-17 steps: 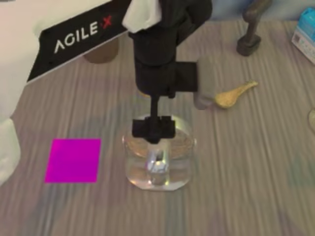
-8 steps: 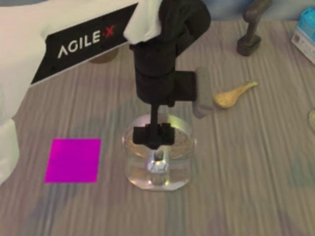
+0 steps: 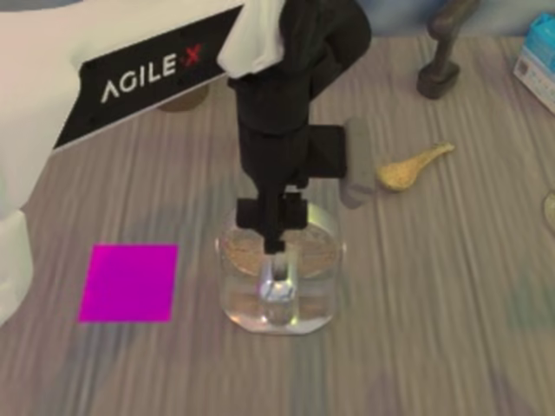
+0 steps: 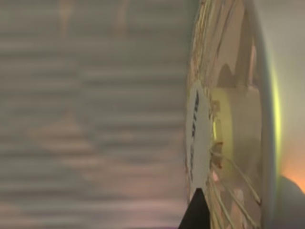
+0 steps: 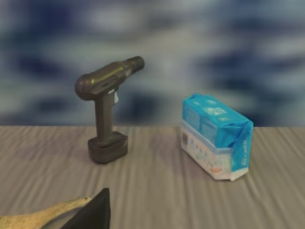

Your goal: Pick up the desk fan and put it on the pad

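Note:
The desk fan (image 3: pixel 279 279), silvery and glassy with a tan speckled grille, stands at the table's middle. My left gripper (image 3: pixel 274 243) hangs right over its upper rim, its jaws closed on the fan's top edge. In the left wrist view the grille and white hub (image 4: pixel 196 129) fill the right part of the frame, and one dark fingertip (image 4: pixel 196 212) lies against the grille face; the other finger is hidden. The magenta pad (image 3: pixel 129 282) lies flat to the fan's left, with nothing on it. My right gripper (image 5: pixel 97 214) is parked outside the top view.
A dark drill (image 3: pixel 442 52) stands at the back right, with a blue packet (image 3: pixel 539 54) beside it at the right edge. A golden spoon (image 3: pixel 414 166) lies right of my left arm. A brown mug (image 3: pixel 178 95) is half hidden under that arm.
My left gripper has shifted slightly back over the fan's top and sunk lower onto its rim. The fan and the pad have not moved.

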Tool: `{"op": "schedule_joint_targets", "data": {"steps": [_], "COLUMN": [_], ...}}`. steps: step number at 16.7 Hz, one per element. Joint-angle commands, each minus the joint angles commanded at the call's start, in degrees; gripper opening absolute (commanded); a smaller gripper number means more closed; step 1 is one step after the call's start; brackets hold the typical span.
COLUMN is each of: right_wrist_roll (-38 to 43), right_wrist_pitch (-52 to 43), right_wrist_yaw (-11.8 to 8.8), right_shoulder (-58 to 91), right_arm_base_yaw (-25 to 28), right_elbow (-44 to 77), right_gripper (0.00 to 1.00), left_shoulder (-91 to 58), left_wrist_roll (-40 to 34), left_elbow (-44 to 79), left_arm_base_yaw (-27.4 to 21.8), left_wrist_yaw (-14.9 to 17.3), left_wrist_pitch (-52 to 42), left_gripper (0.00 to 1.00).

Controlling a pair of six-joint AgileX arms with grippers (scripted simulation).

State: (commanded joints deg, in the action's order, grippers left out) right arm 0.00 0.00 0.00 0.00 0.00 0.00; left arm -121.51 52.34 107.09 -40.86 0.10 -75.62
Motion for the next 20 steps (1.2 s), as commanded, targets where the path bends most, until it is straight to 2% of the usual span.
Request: {"op": "schedule_joint_targets", "data": {"steps": [3,4,13,20], "right_wrist_roll": [0.0,0.0,0.0,0.0], "right_wrist_pitch": [0.0,0.0,0.0,0.0], "right_wrist_yaw": [0.0,0.0,0.0,0.0], "right_shoulder": [0.0,0.0,0.0,0.0], "right_arm_base_yaw": [0.0,0.0,0.0,0.0], "right_elbow": [0.0,0.0,0.0,0.0], "right_gripper": [1.0,1.0,1.0,1.0], "left_shoulder": [0.0,0.0,0.2,-1.1], "left_wrist_roll": [0.0,0.0,0.1,0.0], "left_elbow": [0.0,0.0,0.1,12.4], "left_arm_base_yaw": [0.0,0.0,0.0,0.9], "left_wrist_yaw": [0.0,0.0,0.0,0.0], "left_wrist_pitch": [0.0,0.0,-0.2,-11.2], "left_gripper": [0.02,0.0,0.0,0.0]}}
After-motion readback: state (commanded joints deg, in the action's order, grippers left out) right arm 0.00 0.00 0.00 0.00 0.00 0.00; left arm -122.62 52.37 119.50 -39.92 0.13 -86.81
